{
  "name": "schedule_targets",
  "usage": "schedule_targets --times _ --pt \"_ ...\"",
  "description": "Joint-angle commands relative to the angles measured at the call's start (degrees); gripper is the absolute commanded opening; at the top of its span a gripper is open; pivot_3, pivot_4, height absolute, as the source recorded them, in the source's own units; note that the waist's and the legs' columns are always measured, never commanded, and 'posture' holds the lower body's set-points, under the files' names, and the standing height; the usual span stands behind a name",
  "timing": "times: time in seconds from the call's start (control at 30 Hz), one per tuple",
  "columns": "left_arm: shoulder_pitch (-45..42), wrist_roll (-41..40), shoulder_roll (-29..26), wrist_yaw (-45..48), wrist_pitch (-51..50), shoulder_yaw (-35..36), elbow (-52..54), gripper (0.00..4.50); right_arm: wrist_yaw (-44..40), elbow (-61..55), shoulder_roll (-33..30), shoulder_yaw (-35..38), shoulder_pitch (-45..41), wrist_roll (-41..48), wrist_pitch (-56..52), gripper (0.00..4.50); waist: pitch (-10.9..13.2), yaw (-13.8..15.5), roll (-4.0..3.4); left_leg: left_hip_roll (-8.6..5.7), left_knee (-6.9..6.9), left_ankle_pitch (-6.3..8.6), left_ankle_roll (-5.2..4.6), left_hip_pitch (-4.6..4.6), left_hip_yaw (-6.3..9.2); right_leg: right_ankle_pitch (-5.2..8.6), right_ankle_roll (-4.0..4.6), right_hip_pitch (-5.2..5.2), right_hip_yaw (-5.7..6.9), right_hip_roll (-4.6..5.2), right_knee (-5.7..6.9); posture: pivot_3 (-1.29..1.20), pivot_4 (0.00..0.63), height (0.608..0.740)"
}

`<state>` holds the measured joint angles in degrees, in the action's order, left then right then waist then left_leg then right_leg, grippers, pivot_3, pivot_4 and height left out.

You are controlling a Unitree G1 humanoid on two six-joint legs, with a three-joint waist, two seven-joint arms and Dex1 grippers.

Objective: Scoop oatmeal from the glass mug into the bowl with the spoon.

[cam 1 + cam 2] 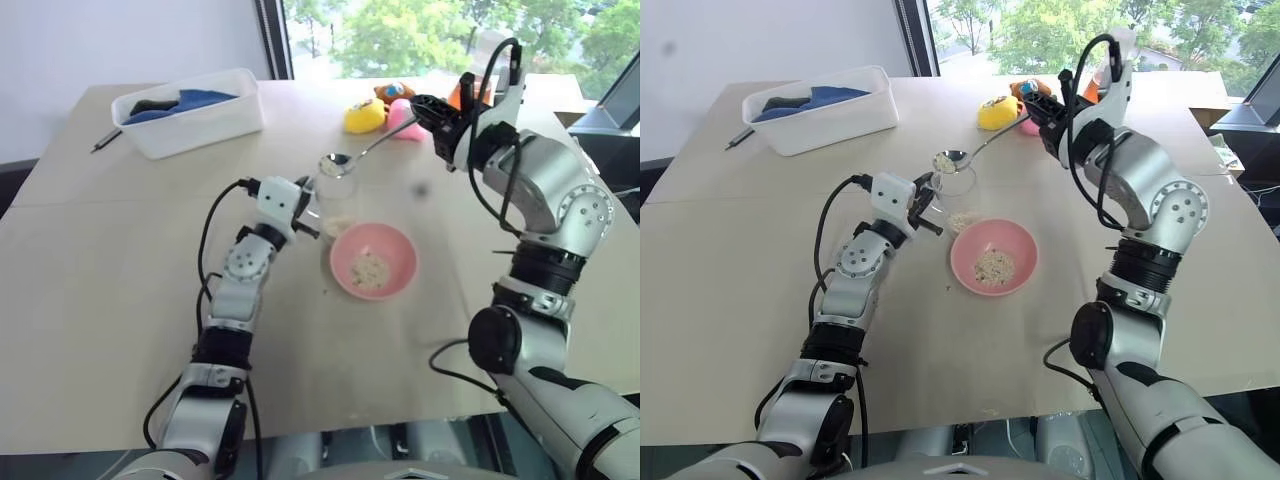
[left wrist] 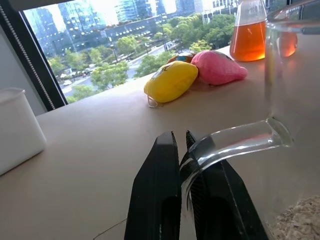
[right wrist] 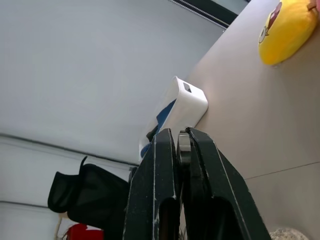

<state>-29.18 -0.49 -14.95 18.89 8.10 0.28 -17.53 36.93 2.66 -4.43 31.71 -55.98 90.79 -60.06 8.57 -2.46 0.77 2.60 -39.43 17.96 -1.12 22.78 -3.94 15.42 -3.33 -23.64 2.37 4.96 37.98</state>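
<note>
- Writing is nowhere legible; the white tub (image 1: 190,121) at the far left carries a small dark patch on one end wall, seen from the right wrist, too small to read.
- Table (image 1: 120,300) is a pale beige top with a faint seam running across its left side, and a few oat flakes lie scattered near the pink bowl (image 1: 994,257).
- Behind the table stands a plain pale wall on the left and a window with a dark frame on the right, green trees outside; the left wrist view also catches city buildings through the glass.
- The tub holds blue and dark items, and a dark pen-like stick (image 1: 105,140) lies just left of it.
- At the far edge sit a yellow toy (image 1: 1000,111), a pink toy (image 2: 217,67) beside it and a flask of orange liquid (image 2: 248,35).
- The left gripper (image 2: 182,160) has its fingers pinched together on the handle of the glass mug (image 1: 322,215), which stands on the table just left of the bowl with oatmeal (image 2: 300,222) in its bottom.
- The right gripper (image 1: 1040,108) is clamped on the handle end of the spoon (image 1: 965,152), held above the mug with flakes in its oval end.
- More oatmeal lies in the middle of the bowl.
</note>
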Motion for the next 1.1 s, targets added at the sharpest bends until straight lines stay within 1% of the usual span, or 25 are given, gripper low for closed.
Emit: schedule_targets --times 0.03,0.17,0.23,0.27,0.37,0.43,0.53,0.7,0.83,0.9,0.97,1.1 --pt "-1.5 -1.8 -0.4 -0.3 0.9 2.0 1.1 0.2 0.9 -5.2 -3.9 -1.9 1.9 9.3 1.2 0.0 0.0 0.0 0.0 0.0 0.0 0.0 0.0 0.0 0.01 0.0 0.0 0.0 0.0 0.0 0.0 0.0 0.15 0.74" --pt "-2.4 -1.9 -0.8 -0.1 0.5 2.5 0.3 0.2 1.3 -9.6 -8.8 -5.9 7.6 16.1 2.4 0.0 0.0 0.0 0.0 0.01 0.0 0.0 0.0 0.0 0.0 0.0 0.0 0.0 -0.01 0.01 -0.01 0.0 0.15 0.74" --pt "-2.9 -1.8 -1.1 -0.1 0.3 2.7 0.0 0.2 -0.3 -11.8 -11.2 -8.5 10.9 17.8 2.1 0.0 0.0 0.0 0.0 0.01 0.0 0.0 0.0 0.0 -0.01 0.0 0.0 0.0 -0.02 0.01 0.0 0.0 0.15 0.74" --pt "-3.1 -1.8 -1.2 -0.1 0.3 2.7 -0.1 0.2 -2.4 -12.7 -12.7 -9.9 12.8 17.3 1.1 0.0 0.0 0.0 0.0 0.01 0.0 0.0 0.0 0.0 -0.01 0.0 0.0 0.0 -0.03 0.01 0.0 0.0 0.15 0.74" --pt "-3.2 -2.4 -0.9 0.3 0.8 2.8 -0.4 0.2 -9.4 -14.9 -17.0 -14.1 17.7 10.5 -1.9 0.0 0.0 0.2 0.01 0.01 0.0 0.0 -0.01 0.01 -0.01 0.0 0.0 0.0 -0.04 0.02 -0.01 0.0 0.15 0.74" --pt "-2.8 -2.1 -1.0 0.6 0.9 2.5 -0.4 0.2 -13.3 -16.4 -18.5 -16.6 19.3 4.6 -0.3 0.0 0.0 0.2 0.01 0.01 -0.01 0.01 -0.02 0.01 0.0 0.0 0.0 0.03 -0.03 0.02 -0.04 0.0 0.15 0.74" --pt "-2.3 -1.9 -1.1 0.6 1.1 2.2 -0.5 0.2 -23.0 -20.2 -24.3 -22.9 19.8 -9.7 1.1 0.0 0.0 0.3 0.0 0.0 -0.04 0.01 -0.02 0.01 0.0 0.0 -0.01 0.01 -0.06 0.03 -0.07 0.0 0.15 0.74" --pt "-2.4 -2.1 -0.9 0.8 2.3 2.3 -0.5 0.2 -36.8 -23.3 -31.8 -30.0 18.0 -25.9 4.8 0.0 0.0 0.5 0.01 0.0 -0.06 0.01 -0.02 0.01 0.02 0.0 -0.01 -0.01 -0.05 0.02 -0.12 0.0 0.15 0.74" --pt "-2.2 -1.7 -0.7 0.9 2.8 1.9 -1.1 0.2 -45.4 -26.6 -34.2 -32.9 12.9 -31.0 5.5 0.0 0.0 0.5 0.0 -0.01 -0.13 0.01 -0.02 0.01 0.03 0.0 -0.01 -0.01 -0.05 0.03 -0.12 0.0 0.15 0.74" --pt "-2.2 -1.8 -0.5 0.9 3.0 1.8 -1.1 0.2 -48.4 -27.7 -34.8 -34.5 10.7 -32.9 4.8 0.0 0.0 0.5 0.01 0.01 -0.13 0.01 -0.02 0.01 0.06 0.0 -0.01 -0.01 -0.03 0.01 -0.12 0.0 0.15 0.74" --pt "-2.2 -1.7 -0.4 0.9 3.0 1.6 -1.2 0.2 -50.5 -28.1 -34.8 -35.5 8.9 -34.4 4.1 0.0 0.0 0.6 0.02 0.01 -0.14 0.01 -0.02 0.01 0.08 0.0 -0.01 0.0 -0.01 0.01 -0.11 0.0 0.15 0.74" --pt "-2.0 -1.6 -0.3 0.9 3.2 1.5 -1.3 0.2 -51.9 -28.2 -33.6 -35.3 7.6 -35.1 2.8 0.0 0.0 1.0 0.02 -0.02 -0.22 0.01 -0.02 0.03 0.08 0.0 -0.01 0.02 0.0 0.04 -0.1 0.0 0.15 0.74"
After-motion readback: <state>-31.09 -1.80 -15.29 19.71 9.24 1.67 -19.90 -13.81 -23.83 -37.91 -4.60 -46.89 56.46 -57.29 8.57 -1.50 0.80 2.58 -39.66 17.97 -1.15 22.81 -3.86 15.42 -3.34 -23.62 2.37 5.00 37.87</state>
